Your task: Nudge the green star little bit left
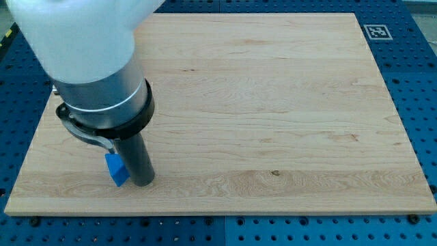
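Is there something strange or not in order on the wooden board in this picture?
Yes. No green star shows anywhere on the wooden board; the only block visible is a blue block at the view's lower left, partly hidden by the arm. My tip stands just to its right, seemingly touching it.

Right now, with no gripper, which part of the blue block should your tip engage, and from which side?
Probably its right-hand face, pressed mid-face from the view's right: my tip stands close beside that side of the blue block, whether touching I cannot tell. A push there would slide it left. No green star shows.
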Robot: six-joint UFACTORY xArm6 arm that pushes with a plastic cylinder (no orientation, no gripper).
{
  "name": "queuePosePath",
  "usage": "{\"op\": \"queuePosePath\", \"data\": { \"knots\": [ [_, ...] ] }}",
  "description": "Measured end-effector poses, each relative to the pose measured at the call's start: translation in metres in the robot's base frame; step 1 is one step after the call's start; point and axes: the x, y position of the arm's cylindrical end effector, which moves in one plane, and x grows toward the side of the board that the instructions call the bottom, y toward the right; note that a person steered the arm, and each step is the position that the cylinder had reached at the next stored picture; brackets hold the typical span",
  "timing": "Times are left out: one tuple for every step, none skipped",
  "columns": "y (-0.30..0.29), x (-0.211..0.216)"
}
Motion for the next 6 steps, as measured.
{"op": "queuePosePath", "data": {
  "knots": [
    [-0.011, 0.000],
    [-0.021, -0.001],
    [-0.025, -0.002],
    [-0.013, -0.002],
    [0.049, -0.002],
    [0.114, -0.007]
  ]
}}
